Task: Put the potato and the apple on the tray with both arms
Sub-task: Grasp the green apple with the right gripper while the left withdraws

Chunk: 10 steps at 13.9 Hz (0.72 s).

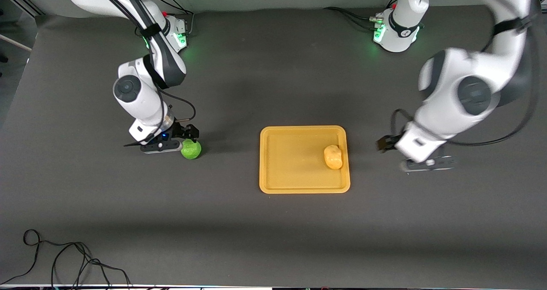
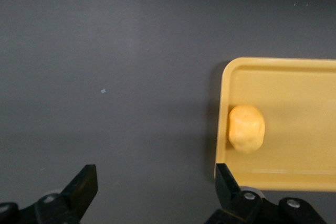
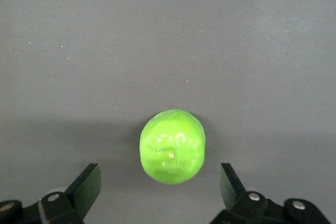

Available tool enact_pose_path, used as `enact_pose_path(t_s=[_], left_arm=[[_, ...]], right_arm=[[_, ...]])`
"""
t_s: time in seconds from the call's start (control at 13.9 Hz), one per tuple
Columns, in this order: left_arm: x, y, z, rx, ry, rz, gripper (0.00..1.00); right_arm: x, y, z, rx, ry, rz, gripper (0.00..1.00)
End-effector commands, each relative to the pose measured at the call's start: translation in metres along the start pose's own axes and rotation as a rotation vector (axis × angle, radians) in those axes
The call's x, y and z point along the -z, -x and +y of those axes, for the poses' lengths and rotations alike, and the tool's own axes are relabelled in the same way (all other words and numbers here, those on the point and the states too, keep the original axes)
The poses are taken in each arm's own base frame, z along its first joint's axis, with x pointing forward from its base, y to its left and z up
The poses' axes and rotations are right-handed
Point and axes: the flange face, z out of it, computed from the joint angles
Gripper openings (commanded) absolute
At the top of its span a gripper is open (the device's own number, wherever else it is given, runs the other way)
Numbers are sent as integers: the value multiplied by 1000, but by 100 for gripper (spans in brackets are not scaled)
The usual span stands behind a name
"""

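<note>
The orange-yellow tray lies mid-table. The yellow potato lies on it, by the rim toward the left arm's end. The green apple sits on the dark mat toward the right arm's end. My right gripper is well above the apple and open. In the right wrist view the apple sits just ahead of and partly between the spread fingers. My left gripper is open and empty above the mat beside the tray. The left wrist view shows the tray and potato.
A loose black cable lies on the mat near the front camera, at the right arm's end. The arm bases glow green along the table's robot edge. Dark mat covers the whole table.
</note>
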Motion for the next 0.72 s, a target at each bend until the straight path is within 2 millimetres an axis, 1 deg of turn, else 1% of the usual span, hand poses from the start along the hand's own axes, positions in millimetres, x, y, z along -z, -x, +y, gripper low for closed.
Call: enact_pose_path(t_s=[0.0,0.07,0.14,0.29,0.36,0.5,0.58,0.65], left_arm=[[54,23,-23,-26,-6,-34,100],[69,34,-28,-22,-5,-42,100],[80,43,-37,-13,-6,-54,100],[97,53,-64,-13,-78,-53,100],[101,54,-73,-67,-95,-53,100],[104,51,-106,-67,-81,-57,100],[108,55,-115,-73,-79,-61,100],[113,58,-120,-86,-77,-59,100]], right_arm=[[-35,-1,-2,-24,-9,24,100],[-45,0,-2,-24,-8,28,100],[-52,3,-1,-24,-4,19,100],[-65,5,1,-26,-1,19,100],[-69,5,1,-26,1,16,100],[-70,6,2,-26,2,13,100],[-71,6,2,-29,3,5,97],[-71,6,4,-32,5,0,86]])
